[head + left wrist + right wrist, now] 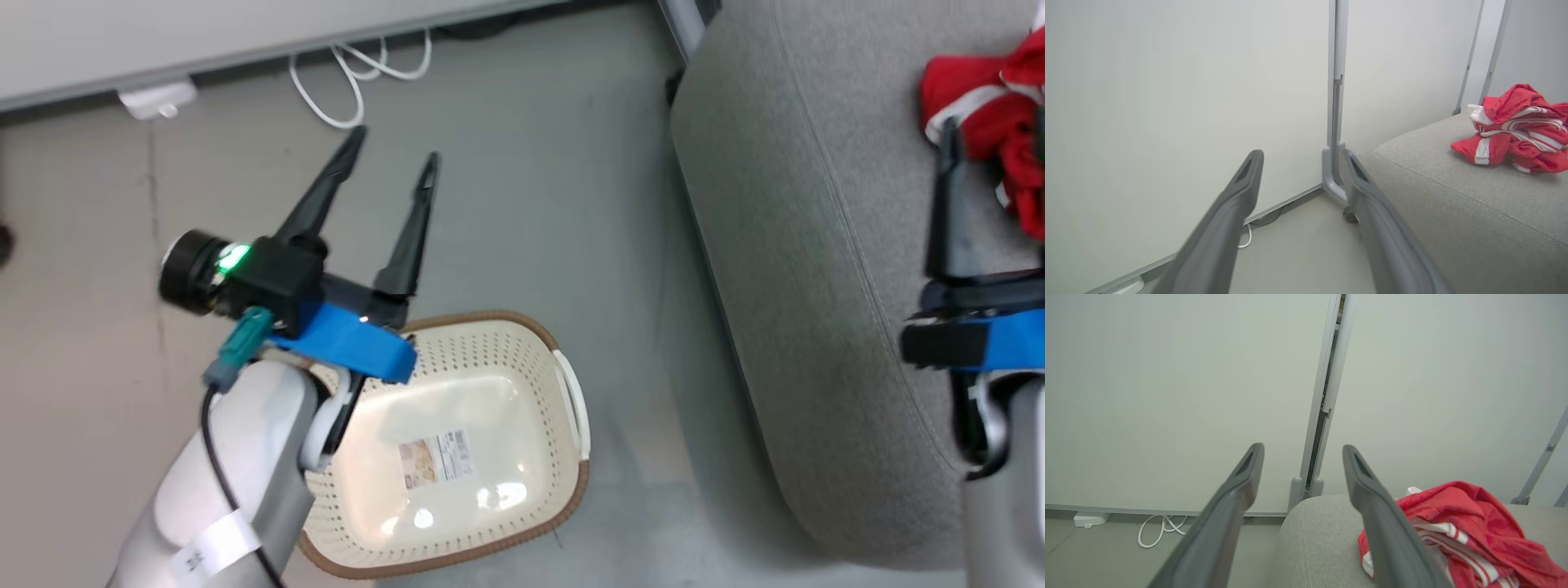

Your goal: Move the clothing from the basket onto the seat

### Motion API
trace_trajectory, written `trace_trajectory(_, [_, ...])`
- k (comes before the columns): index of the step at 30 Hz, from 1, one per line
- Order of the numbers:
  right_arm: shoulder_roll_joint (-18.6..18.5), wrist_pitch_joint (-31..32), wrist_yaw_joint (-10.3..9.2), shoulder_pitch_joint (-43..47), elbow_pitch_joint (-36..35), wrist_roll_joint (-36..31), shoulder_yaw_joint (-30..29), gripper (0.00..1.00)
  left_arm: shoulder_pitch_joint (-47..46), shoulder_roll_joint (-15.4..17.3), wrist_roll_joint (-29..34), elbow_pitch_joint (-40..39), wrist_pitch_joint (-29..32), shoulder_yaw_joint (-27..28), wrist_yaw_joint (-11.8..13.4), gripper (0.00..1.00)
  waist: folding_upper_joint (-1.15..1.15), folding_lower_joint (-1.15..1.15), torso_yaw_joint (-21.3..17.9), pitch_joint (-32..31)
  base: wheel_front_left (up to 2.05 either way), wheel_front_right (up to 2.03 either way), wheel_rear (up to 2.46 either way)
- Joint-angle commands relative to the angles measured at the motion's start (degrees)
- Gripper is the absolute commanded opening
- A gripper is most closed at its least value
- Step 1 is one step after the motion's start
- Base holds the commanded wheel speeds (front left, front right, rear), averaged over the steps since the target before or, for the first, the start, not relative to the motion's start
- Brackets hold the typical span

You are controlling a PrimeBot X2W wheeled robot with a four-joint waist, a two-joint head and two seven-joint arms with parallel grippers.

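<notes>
The clothing [980, 106] is a crumpled red heap with white stripes, lying on the grey seat [816, 286] at the far right. The cream basket [522, 343] stands on the floor left of the seat and holds nothing but its paper label [437, 459]. My left gripper [396, 145] is open above the floor, just beyond the basket's far rim. My right gripper [994, 126] is over the seat beside the heap. In the right wrist view the right gripper [1302, 449] is open, with the clothing [1461, 522] just right of its right finger. The left wrist view shows the left gripper [1301, 157] open and the clothing [1515, 130] on the seat [1453, 196].
A white cable [351, 73] and a white adapter [159, 98] lie on the floor by the pale wall panels. A metal post foot [1333, 179] stands at the seat's far corner. A strip of grey floor [637, 327] separates the basket from the seat.
</notes>
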Motion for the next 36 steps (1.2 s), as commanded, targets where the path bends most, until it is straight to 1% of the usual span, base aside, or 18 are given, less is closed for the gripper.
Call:
trace_trajectory(1, [0.6, 0.0, 0.01, 1.5, -0.3, 0.4, 1.7, 1.00, 2.3, -0.3, 0.8, -0.9, -0.1, 2.4, 0.1, 1.00, 0.00, 0.01, 2.4, -3.4, 0.00, 0.00, 0.00])
trace_trajectory(7, [2.4, 0.0, 0.01, 4.1, 1.3, 1.5, 7.4, 1.00, 9.5, -1.5, 3.4, -2.6, -0.1, 10.6, -0.2, 1.00, 0.00, 0.01, 4.4, -7.4, 0.00, 0.00, 0.00])
trace_trajectory(12, [3.5, 0.0, 0.01, 7.5, 2.1, 1.9, 9.7, 1.00, 14.8, -3.4, 5.8, -3.1, -0.1, 15.8, -0.8, 1.00, 0.00, 0.01, 6.2, -10.1, 0.00, 0.00, 0.00])
trace_trajectory(15, [4.1, 0.0, 0.01, 9.4, 2.5, 2.3, 10.0, 1.00, 17.7, -4.7, 7.6, -4.3, -0.1, 18.6, -0.7, 1.00, 0.00, 0.01, 7.1, -11.5, 0.00, 0.00, 0.00])
trace_trajectory(18, [4.4, 0.0, 0.01, 11.6, 2.9, 2.3, 9.9, 1.00, 20.8, -6.0, 9.2, -5.3, -0.1, 20.9, -1.2, 1.00, 0.00, 0.01, 7.7, -13.0, 0.00, 0.00, 0.00])
trace_trajectory(26, [5.2, 0.0, 0.01, 16.4, 3.9, 3.2, 8.4, 1.00, 27.2, -8.9, 10.8, -6.0, -0.1, 26.4, -2.4, 1.00, 0.00, 0.01, 8.4, -15.8, 0.00, 0.00, 0.00])
trace_trajectory(36, [5.6, 0.0, 0.01, 20.6, 5.3, 4.0, 8.0, 1.00, 31.0, -10.7, 12.0, -5.3, -0.1, 29.6, -4.0, 1.00, 0.00, 0.01, 8.7, -17.6, 0.00, 0.00, 0.00])
